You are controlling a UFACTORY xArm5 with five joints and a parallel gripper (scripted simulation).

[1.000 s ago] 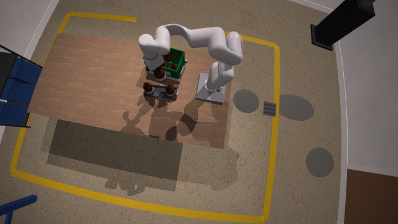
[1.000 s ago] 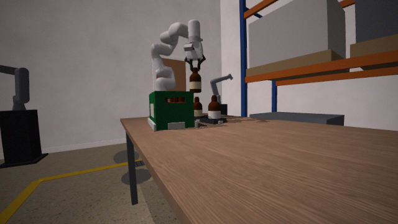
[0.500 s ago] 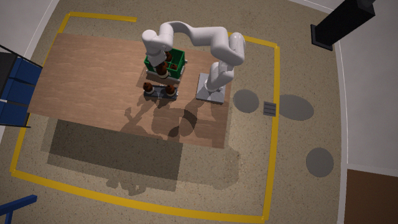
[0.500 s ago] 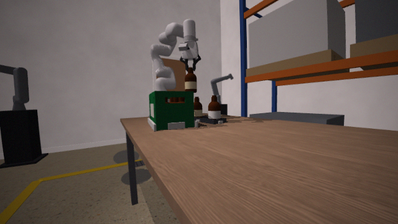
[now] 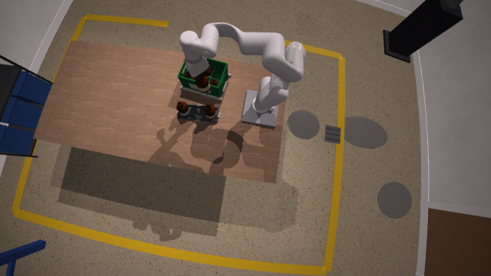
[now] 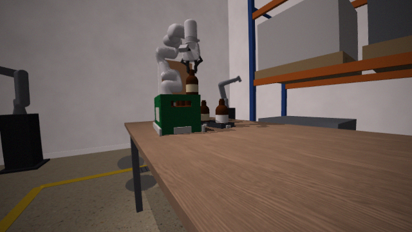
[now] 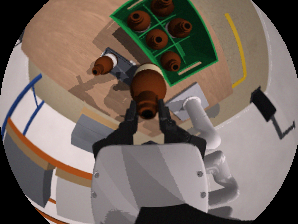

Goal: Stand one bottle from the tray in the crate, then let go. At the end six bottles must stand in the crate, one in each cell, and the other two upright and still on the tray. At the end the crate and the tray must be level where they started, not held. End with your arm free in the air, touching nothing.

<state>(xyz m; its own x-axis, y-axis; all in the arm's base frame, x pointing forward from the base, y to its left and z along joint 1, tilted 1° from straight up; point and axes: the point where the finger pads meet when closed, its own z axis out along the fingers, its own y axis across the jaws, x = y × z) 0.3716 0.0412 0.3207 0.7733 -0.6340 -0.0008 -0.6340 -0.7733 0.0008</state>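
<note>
My gripper (image 5: 200, 73) (image 6: 192, 68) (image 7: 147, 106) is shut on the neck of a brown bottle (image 5: 202, 83) (image 6: 192, 84) (image 7: 148, 86) with a white label. The bottle hangs upright over the green crate (image 5: 221, 77) (image 6: 177, 116) (image 7: 201, 38), on the side nearest the tray, with its base about level with the crate's top rim. Several brown bottles stand in the crate's cells, as the wrist view shows. Two bottles (image 5: 182, 107) (image 5: 209, 110) (image 6: 205, 111) (image 6: 221, 111) stand upright on the dark tray (image 5: 196, 114) (image 6: 215, 124) beside the crate.
The arm's grey base plate (image 5: 260, 111) sits on the wooden table (image 5: 107, 100) (image 6: 273, 167) to the right of the crate and tray. A blue and orange shelf rack (image 6: 251, 58) stands beyond the table's edge.
</note>
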